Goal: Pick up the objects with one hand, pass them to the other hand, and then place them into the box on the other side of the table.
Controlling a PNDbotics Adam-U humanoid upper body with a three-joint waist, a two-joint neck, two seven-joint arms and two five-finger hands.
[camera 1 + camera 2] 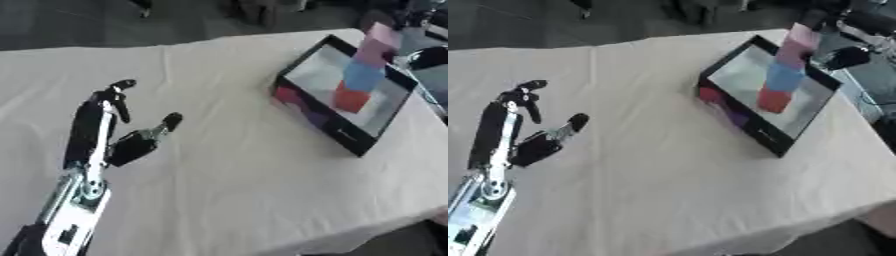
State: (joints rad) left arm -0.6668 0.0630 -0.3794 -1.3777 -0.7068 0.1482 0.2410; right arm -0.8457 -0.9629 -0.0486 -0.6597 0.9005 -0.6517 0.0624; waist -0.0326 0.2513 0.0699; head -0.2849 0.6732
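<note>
One box (350, 137), three stacked blocks (363, 75), left hand (105, 130) fingers spread, empty

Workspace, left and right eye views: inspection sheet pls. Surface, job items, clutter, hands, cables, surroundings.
Surface: white tablecloth, wrinkled, covering the table.
Job's things: black-rimmed box at the right side of the table; inside it a leaning stack of blocks: red block at the bottom, blue block, pink block on top.
Clutter: nothing seen on the cloth outside the box.
Hands: left hand open, over the cloth at left, holding nothing; right hand at the upper right, beside the top of the stack.
Cables: thin ones at the right edge, beyond the table.
Surroundings: dark floor beyond the far edge; dark shapes past the box, unclear.
</note>
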